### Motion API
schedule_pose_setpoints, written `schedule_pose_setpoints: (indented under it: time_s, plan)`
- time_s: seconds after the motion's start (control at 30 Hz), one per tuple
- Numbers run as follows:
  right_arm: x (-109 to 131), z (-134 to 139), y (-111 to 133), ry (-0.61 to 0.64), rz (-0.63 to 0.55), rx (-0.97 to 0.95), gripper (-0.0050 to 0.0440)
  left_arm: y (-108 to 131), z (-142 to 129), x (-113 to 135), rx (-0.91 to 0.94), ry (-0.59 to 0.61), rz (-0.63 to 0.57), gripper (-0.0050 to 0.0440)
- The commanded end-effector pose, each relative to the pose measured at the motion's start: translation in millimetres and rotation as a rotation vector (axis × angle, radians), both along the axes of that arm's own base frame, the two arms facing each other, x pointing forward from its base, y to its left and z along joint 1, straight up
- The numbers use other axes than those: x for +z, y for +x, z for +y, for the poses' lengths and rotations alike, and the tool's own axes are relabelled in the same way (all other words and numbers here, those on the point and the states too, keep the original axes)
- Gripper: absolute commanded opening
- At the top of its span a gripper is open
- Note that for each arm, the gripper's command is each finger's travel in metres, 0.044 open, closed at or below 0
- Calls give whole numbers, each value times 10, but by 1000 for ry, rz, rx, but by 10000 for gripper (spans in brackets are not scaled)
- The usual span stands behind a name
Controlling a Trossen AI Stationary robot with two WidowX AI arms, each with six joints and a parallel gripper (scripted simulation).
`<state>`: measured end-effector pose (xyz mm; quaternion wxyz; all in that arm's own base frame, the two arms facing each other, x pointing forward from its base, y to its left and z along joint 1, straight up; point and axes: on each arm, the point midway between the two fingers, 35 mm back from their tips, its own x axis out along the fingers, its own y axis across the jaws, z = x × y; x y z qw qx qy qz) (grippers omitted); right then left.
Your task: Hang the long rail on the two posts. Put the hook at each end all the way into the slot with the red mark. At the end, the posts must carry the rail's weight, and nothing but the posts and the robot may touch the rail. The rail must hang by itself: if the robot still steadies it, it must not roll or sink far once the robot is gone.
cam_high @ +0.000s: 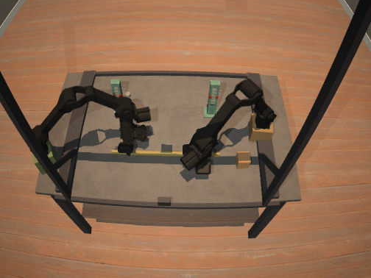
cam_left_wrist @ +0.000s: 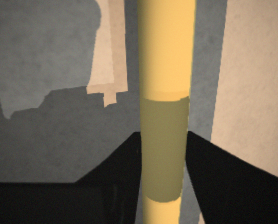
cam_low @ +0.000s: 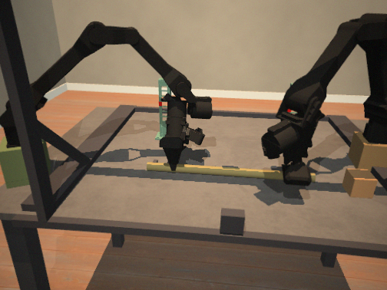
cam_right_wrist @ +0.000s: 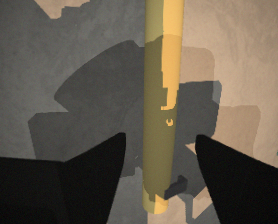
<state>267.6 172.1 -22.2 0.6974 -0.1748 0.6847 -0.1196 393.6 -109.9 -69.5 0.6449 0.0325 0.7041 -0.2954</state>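
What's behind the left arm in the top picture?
Part of a green post with red marks peeks out behind the left arm. The arm covers its lower part, so I can't see all its slots.

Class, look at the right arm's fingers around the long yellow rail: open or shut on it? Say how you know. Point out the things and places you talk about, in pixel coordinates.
Open. In the right wrist view, gaps show between the fingers and the long yellow rail [cam_right_wrist: 159, 130] on both sides.
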Motion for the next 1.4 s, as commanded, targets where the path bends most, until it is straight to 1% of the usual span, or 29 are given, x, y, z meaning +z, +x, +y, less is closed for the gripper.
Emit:
schedule_pose_setpoints:
  time_s: [0.0,0.6,0.97,1.0,1.07,1.1,1.13,1.17,1.2,1.27,1.3,1.37]
  plan:
    - [-45,-41,14,-2,-2,0,225,51,-16,91,-2,-13,-26,-50]
    - [-269,-141,20,-2,-2,0,225,51,-16,91,-2,-13,-26,-50]
    - [-268,-139,21,-1,-3,-4,225,51,-16,91,-2,-13,-26,-50]
    - [-268,-138,21,-1,-3,-4,206,51,-16,91,-2,-13,-26,-50]
    - [-267,-140,23,-3,-5,-3,206,51,-16,91,-2,-13,-26,-50]
    - [-267,-140,23,-3,-5,-3,186,51,-16,91,-2,-13,-26,-50]
    - [-213,-94,52,14,-19,-1,186,51,-16,91,-2,-13,-26,-50]
    - [-213,-94,52,14,-19,-1,186,51,-16,91,-2,-13,-26,-50]
    - [-213,-94,52,14,-19,-1,166,51,-16,91,-2,-13,-26,-50]
    - [-213,-94,52,14,-19,-1,166,51,-16,91,-2,-13,-26,-50]
    - [-213,-94,52,14,-19,-1,146,51,-16,91,-2,-13,-26,-50]
    - [-213,-94,52,14,-19,-1,146,51,-16,91,-2,-13,-26,-50]
